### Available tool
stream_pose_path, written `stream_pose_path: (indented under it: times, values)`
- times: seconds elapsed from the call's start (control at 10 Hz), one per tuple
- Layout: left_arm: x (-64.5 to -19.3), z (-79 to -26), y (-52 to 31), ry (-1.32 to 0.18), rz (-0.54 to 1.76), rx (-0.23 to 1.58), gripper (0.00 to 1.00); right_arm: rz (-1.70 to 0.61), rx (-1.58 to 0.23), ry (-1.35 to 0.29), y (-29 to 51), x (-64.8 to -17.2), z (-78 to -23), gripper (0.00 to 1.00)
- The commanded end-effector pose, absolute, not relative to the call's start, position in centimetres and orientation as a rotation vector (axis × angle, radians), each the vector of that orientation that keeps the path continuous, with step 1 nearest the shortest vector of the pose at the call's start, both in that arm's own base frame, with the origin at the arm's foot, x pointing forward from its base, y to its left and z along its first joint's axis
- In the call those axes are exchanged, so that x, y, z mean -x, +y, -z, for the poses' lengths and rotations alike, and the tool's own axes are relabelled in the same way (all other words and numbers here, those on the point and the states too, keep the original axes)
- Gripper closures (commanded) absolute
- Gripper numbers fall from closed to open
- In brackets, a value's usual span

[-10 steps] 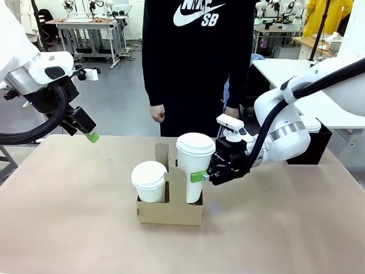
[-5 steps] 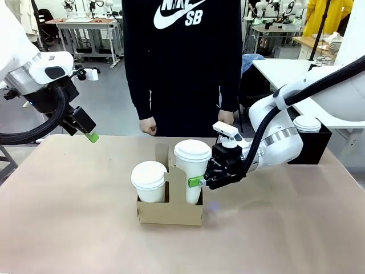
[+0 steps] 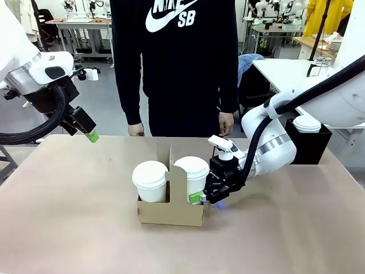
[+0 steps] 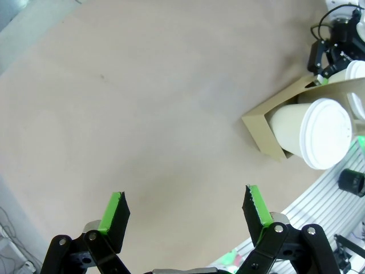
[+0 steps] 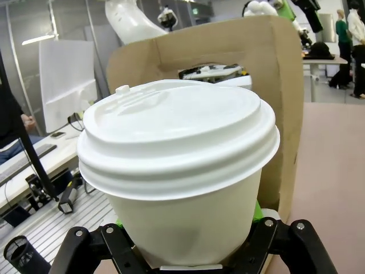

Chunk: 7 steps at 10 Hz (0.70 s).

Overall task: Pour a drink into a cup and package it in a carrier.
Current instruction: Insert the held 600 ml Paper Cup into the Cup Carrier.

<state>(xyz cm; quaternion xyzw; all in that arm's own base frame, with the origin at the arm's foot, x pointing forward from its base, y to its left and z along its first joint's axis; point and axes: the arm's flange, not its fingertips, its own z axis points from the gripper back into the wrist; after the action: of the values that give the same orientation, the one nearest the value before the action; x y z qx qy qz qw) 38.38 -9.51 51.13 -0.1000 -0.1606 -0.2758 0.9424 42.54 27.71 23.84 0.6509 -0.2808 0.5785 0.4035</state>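
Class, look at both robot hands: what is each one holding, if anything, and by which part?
The right hand grips the white lidded cup low on its side wall, inside the carrier. The left hand is open, holding nothing.

My arms are glossy white, rounded shells with a brushed silver ring at each wrist joint. Thick black corrugated cable loops along both forearms. My left claw [image 3: 90,136] is black, boxy, tipped with bright green pads; from its wrist camera the fingers [image 4: 255,206] show black linkages with silver pivot screws. My right claw [image 3: 201,197] is the same black build, carrying a small white camera block on top.
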Motion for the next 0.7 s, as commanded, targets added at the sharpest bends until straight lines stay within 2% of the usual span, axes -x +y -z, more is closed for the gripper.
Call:
stream_pose_path:
  times: [0.0,0.1,0.2,0.6]
  values:
    - [-38.5,-51.3,-9.5,-0.336,0.554,0.184,0.00,-1.555,-1.598,-0.714,28.3,-42.9,-23.1,0.20]
    - [-38.5,-51.3,-9.5,-0.336,0.554,0.184,0.00,-1.566,-1.597,-0.716,28.3,-42.9,-23.0,0.20]
    - [-38.5,-51.3,-9.5,-0.336,0.554,0.184,0.00,-1.591,-1.609,-0.727,28.2,-42.9,-22.9,0.00]
    - [-38.5,-51.3,-9.5,-0.336,0.554,0.184,0.00,-1.592,-1.588,-0.747,26.4,-43.0,-24.1,0.00]
